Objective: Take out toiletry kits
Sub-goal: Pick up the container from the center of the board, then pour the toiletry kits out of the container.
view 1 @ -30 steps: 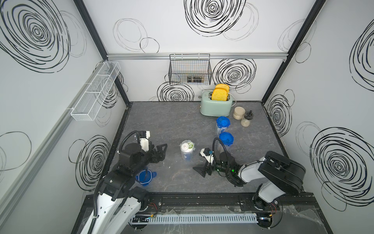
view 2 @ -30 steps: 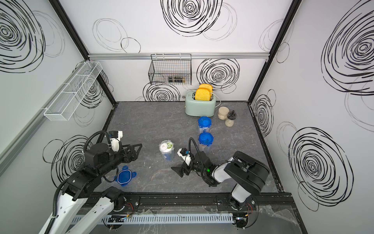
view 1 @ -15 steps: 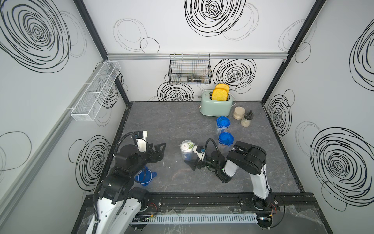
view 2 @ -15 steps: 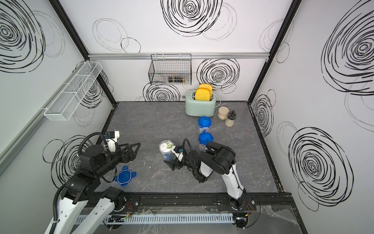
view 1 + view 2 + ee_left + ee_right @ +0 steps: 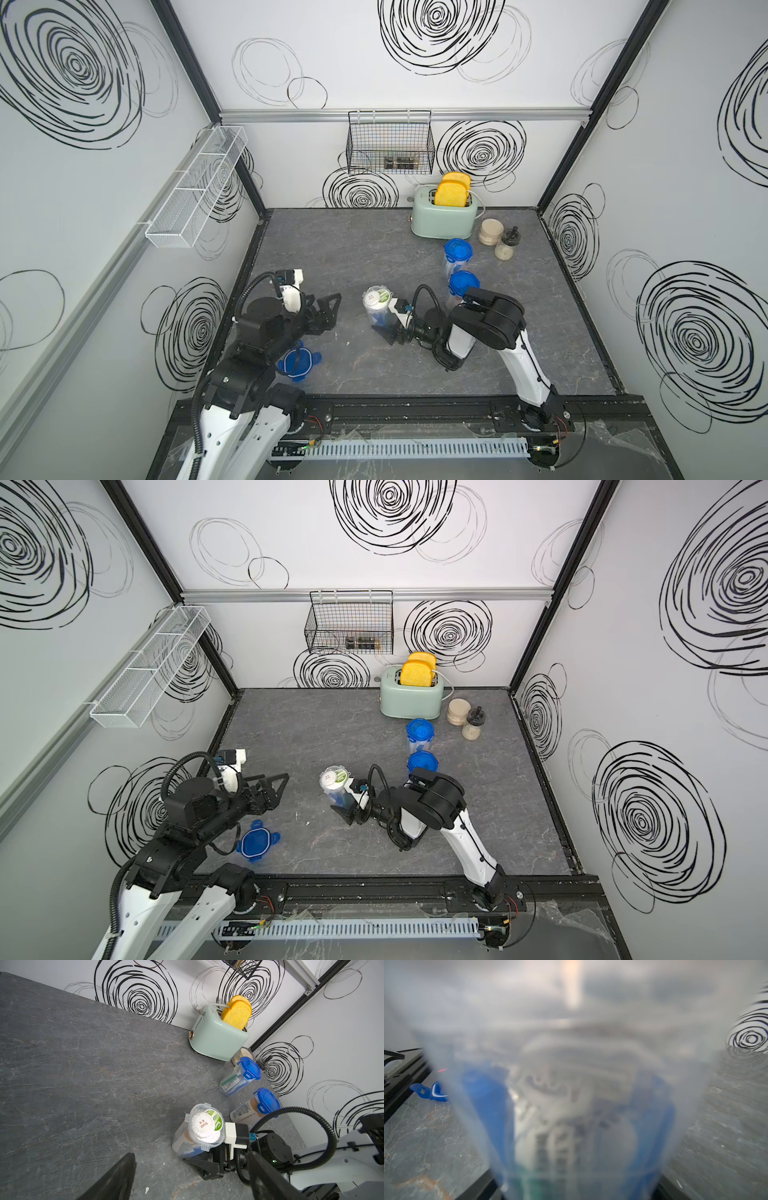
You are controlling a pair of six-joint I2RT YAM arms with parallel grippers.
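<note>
I read the table point(image 5: 332, 249) as a clock in both top views, twelve at the back wall and six at the arm bases. The open container point(image 5: 178, 1140) stands upright just short of centre toward six, its lid off, and the toiletry kit point(image 5: 375, 298) sits inside it; on top I see a round white soap point(image 5: 204, 1126) with a green-labelled tin point(image 5: 216, 1119) touching it, and blue pieces show lower down through the clear wall.

My right gripper point(image 5: 382, 321) lies low at four o'clock of that container, one finger on each side of its base; the right wrist view is filled with blurred plastic, the black fingers point(image 5: 481, 1188) right at its edges; I cannot tell whether they press it or merely flank it.

My left gripper point(image 5: 330, 311) hangs at nine o'clock of the container, apart from it, jaws spread wide with nothing between them.

The loose blue lid point(image 5: 305, 361) lies flat at seven o'clock, beside the left arm; one lidded container point(image 5: 463, 284) stands at three o'clock of the open one, a second lidded container point(image 5: 457, 253) at two; the toaster point(image 5: 442, 218) sits at one o'clock by the back wall.
</note>
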